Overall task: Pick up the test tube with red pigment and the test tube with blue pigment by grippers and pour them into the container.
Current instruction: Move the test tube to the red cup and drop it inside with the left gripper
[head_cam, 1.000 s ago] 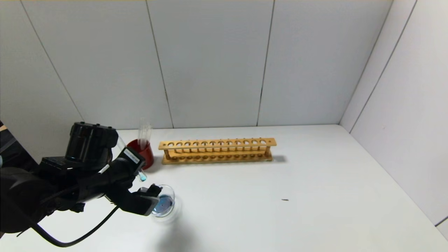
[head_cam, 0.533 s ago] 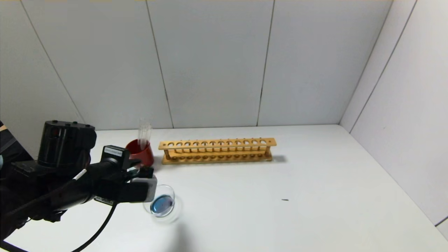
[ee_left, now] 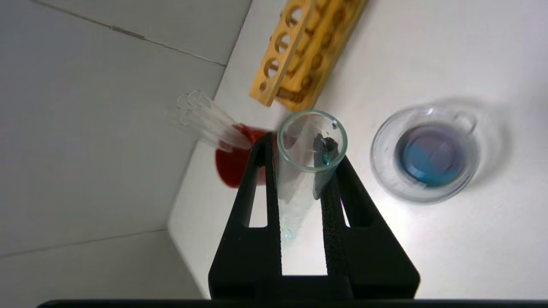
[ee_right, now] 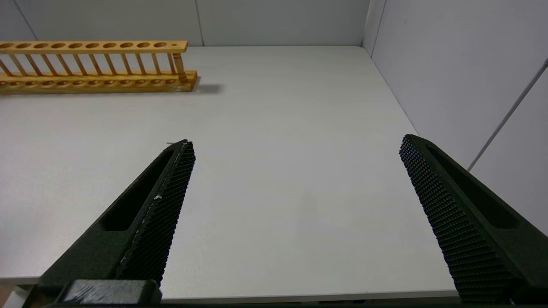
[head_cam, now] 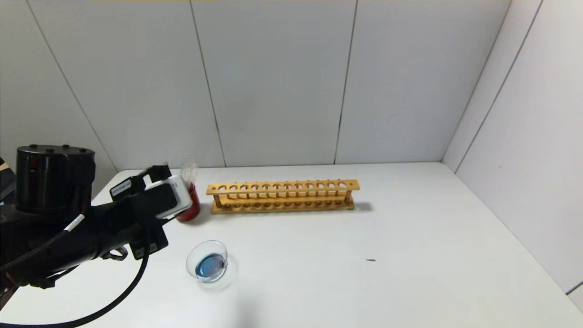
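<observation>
In the head view, the left tool (head_cam: pixel 157 175) is raised over the left rear of the white bench (head_cam: pixel 364 237), just in front of the dark red cup (head_cam: pixel 190 207), which has clear tubes (head_cam: pixel 187 171) standing in it. The container (head_cam: pixel 207 263) sits on the bench nearer the robot, apart from the tool, with a pool of blue liquid in its bottom. A wooden tube rack (head_cam: pixel 282 196) stands beside the cup, toward the right. In the left wrist view, the left tool (ee_left: pixel 299 149) is clamped on the test tube with blue pigment (ee_left: pixel 306 167), whose open mouth faces the camera; only a small teal trace shows inside it. The container (ee_left: pixel 426 154) lies off to one side of the tube, and the red cup (ee_left: pixel 233 164) with its clear tubes (ee_left: pixel 205 122) lies to the other. In the right wrist view, the right tool (ee_right: pixel 295 149) hangs over bare bench (ee_right: pixel 278 128) with its fingers (ee_right: pixel 171 184) spread wide apart, the rack (ee_right: pixel 94 64) farther off.
</observation>
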`<state>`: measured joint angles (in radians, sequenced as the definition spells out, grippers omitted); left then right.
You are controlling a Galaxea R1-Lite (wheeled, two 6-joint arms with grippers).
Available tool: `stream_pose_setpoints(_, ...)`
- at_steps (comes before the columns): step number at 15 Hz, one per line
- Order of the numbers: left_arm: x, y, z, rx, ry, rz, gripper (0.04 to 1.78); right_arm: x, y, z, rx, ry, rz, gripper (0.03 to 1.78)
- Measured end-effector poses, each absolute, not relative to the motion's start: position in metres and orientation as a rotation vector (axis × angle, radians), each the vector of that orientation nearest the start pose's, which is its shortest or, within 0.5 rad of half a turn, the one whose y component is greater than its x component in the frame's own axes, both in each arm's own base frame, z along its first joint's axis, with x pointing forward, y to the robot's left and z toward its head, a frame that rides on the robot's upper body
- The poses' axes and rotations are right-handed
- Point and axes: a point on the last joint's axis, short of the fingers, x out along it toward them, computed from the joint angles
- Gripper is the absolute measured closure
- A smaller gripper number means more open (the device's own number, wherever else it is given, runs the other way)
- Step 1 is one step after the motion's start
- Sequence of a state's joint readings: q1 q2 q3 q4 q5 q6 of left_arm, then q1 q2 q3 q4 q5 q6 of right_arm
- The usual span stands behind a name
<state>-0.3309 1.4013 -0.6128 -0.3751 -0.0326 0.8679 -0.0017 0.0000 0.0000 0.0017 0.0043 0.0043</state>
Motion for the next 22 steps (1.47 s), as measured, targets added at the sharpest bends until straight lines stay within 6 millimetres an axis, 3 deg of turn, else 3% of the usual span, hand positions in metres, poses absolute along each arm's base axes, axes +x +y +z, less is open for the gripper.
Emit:
stream_pose_setpoints(5, 0.218, -0.058, 0.203, 0.430, 0.169, -0.543, 1.50, -0.023, 0.000, 0.075, 0.004, 0.002, 0.002, 0.06)
stream_pose_setpoints(11, 0.251, -0.050, 0.217, 0.147, 0.090, -0.459, 1.50, -0.023, 0.000, 0.075, 0.004, 0.002, 0.002, 0.06)
stream_pose_setpoints(18, 0.301, -0.051, 0.207, 0.028, 0.091, -0.428, 1.50, -0.023, 0.000, 0.075, 0.004, 0.002, 0.002, 0.06)
stream_pose_setpoints(22, 0.317, -0.042, 0.202, 0.008, 0.104, -0.393, 1.50, -0.023, 0.000, 0.075, 0.004, 0.002, 0.002, 0.06)
